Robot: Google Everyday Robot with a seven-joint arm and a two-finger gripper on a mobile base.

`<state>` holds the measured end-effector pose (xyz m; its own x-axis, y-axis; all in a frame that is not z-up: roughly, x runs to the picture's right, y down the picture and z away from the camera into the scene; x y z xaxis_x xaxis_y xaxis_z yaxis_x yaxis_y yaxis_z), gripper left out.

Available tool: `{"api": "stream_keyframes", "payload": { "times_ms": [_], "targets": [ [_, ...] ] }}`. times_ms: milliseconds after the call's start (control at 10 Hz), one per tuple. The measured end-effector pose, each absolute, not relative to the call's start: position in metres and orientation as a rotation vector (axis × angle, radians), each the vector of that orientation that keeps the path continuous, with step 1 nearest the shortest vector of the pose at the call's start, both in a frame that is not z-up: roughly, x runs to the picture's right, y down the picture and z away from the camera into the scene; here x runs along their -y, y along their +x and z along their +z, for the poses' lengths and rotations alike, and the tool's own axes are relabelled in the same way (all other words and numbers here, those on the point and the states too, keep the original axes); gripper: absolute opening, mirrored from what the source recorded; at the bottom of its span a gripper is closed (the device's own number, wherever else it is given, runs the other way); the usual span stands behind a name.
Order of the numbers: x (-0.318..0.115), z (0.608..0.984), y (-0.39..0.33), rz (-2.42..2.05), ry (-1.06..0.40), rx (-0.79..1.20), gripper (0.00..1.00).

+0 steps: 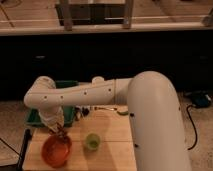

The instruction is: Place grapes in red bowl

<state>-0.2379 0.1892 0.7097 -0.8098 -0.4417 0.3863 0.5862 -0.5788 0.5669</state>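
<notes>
One view: the single camera looks down on a wooden table in dim light.
Arm: a thick white arm comes in from the right of the red bowl and runs leftward behind it. It bends at a rounded elbow up and to the left of the bowl, then drops toward it.
Gripper: the gripper hangs just over the back rim of the red bowl, pointing down, with its fingers clenched together.
Grapes: a small dark bumpy cluster, the grapes, sits pinched at the gripper's tips. It is above the back edge of the red bowl and not down inside it; the exact contact is hard to make out.
Red bowl: round, shallow, orange-red and glossy, standing on the table near its front left corner.
Green cup: a small upright green cup stands on the same table just right of the red bowl, apart from it.
Bin: a dark green rectangular bin lies behind the red bowl, partly hidden by the arm's wrist.
Small items: a few dark bits and one pale yellow-green thing lie on the table behind and to the right of the red bowl, too small to name.
Cable: a black cable trails on the floor well to the right of the red bowl, beyond the robot's white body.
</notes>
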Motion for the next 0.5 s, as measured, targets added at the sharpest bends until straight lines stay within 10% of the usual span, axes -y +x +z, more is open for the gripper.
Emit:
{"api": "stream_keyframes", "payload": {
  "times_ms": [500],
  "targets": [
    [-0.1880,0.7099,-0.2365,-2.391,-0.260,0.954,0.00]
  ]
}}
